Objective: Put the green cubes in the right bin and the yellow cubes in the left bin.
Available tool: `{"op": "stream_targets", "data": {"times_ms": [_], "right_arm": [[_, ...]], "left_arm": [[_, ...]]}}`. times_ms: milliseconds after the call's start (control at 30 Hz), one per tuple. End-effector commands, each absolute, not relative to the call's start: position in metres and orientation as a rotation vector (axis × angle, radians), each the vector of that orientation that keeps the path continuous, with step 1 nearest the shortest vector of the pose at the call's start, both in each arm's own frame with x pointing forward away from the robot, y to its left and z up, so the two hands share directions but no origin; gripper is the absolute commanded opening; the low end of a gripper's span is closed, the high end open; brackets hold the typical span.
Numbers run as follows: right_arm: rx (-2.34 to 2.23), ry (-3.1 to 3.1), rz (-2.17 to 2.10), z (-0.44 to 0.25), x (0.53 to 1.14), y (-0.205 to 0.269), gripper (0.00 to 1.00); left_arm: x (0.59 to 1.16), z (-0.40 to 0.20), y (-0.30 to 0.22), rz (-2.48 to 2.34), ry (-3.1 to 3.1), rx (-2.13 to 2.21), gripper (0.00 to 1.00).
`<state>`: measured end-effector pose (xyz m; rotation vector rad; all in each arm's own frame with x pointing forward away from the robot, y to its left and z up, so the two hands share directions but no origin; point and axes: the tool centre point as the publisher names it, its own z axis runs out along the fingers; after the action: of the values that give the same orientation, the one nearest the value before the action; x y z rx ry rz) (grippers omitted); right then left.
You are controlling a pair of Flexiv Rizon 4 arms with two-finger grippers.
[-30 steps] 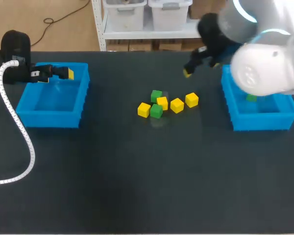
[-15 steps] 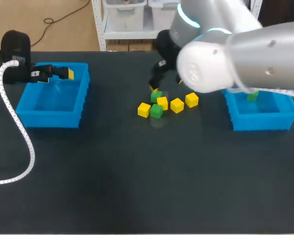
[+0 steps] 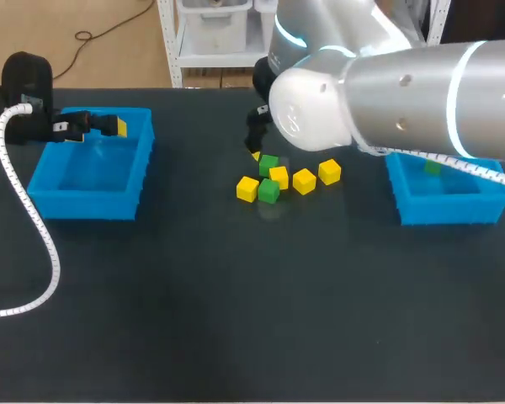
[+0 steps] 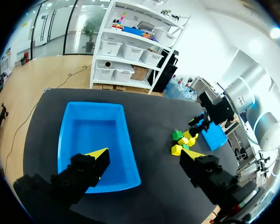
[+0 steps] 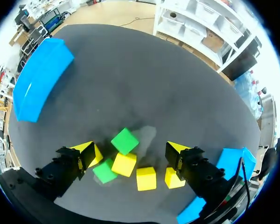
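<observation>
Right wrist view: the right jaws stand wide open over the cluster on the table [image 5: 130, 70]. One green cube [image 5: 125, 140] lies just ahead, between the two tips and apart from both. A second green cube [image 5: 104, 171] and yellow cubes [image 5: 146, 178] lie just beside it. Across the table, the left jaws hang open over the left bin [image 4: 93, 135]. Another green cube [image 3: 433, 168] sits in the right bin [image 3: 446, 209].

Reads matt black on the table [image 3: 236, 337]. Shines as smooth blue plastic on the left bin [image 3: 84, 204] and right bin [image 3: 446, 210]. Gleams glossy silver-grey along the right arm [image 3: 404, 93]; looks ribbed white plastic on the hose [image 3: 44, 236].
</observation>
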<state>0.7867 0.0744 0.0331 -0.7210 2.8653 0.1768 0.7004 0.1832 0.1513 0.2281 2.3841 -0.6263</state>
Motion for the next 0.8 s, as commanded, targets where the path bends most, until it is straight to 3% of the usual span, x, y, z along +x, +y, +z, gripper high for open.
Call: {"op": "stream_targets", "data": {"times_ms": [33, 233, 700, 800], "right_arm": [[-0.709, 2.923, 0.172, 0.020, 0.808, 0.081, 1.00], [-0.512, 2.966, 0.225, 0.014, 0.824, 0.079, 1.00], [-0.512, 2.966, 0.225, 0.014, 0.824, 0.079, 1.00], [-0.376, 2.990, 0.163, 0.032, 0.808, 0.060, 1.00]], "left_arm": [[0.700, 0.150, 0.185, -0.635, 2.375, 0.231, 1.00], [0.700, 0.150, 0.185, -0.635, 2.375, 0.231, 1.00], [0.700, 0.150, 0.185, -0.635, 2.375, 0.231, 1.00], [0.700, 0.150, 0.185, -0.635, 2.375, 0.231, 1.00]]}}
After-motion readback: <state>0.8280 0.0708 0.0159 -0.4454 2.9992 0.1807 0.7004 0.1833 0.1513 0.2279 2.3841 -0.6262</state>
